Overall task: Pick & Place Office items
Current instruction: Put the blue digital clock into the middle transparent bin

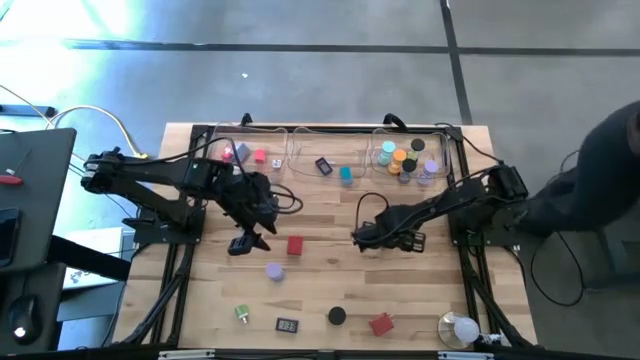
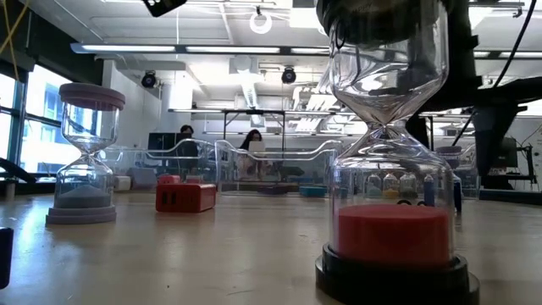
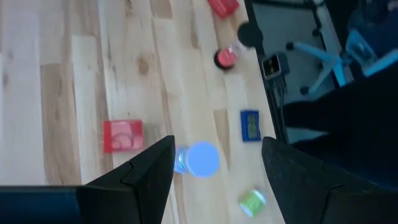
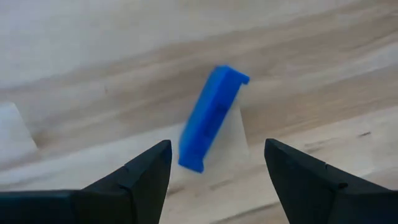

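Right pincer [image 4: 214, 163] open and empty low over the table [image 1: 320, 290], blue stick [image 4: 211, 118] lying just ahead between its fingers, long axis toward one o'clock; left pincer [image 3: 214, 165] likewise open, farther.

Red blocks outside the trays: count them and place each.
2. One red block lies mid-table, left of centre; the other sits by the edge farthest from the trays, right of centre. The left arm may hide more.
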Motion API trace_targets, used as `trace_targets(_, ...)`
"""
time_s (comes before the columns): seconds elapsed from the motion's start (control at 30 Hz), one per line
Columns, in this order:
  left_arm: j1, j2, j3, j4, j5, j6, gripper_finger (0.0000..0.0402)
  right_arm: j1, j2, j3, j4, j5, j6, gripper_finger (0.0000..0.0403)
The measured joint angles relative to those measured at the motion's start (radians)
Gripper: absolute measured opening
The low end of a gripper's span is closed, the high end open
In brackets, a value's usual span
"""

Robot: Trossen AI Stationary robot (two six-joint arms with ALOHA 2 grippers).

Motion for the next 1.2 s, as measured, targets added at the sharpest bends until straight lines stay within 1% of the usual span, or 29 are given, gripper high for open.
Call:
trace_targets(0.4,-0.082,0.0,0.0,-0.114,-0.002,0.025,0.0234,-0.071,0.0,0.0,0.049,0.021,0.009,0.0247)
trace_targets(0.63,-0.146,0.0,0.0,-0.143,-0.016,0.018,0.0234,-0.077,0.0,0.0,0.058,0.019,0.108,0.0247)
trace_targets(0.7,-0.158,0.0,0.0,-0.143,-0.023,0.017,0.0234,-0.077,0.0,0.0,0.056,0.003,0.126,0.0247)
trace_targets(0.83,-0.163,0.0,0.0,-0.143,-0.028,0.026,0.0234,-0.076,0.0,0.0,0.054,-0.052,0.128,0.0247)
trace_targets(1.2,-0.164,-0.004,-0.003,-0.143,-0.031,0.026,0.0234,-0.077,0.0,0.0,0.054,-0.048,0.127,0.0247)
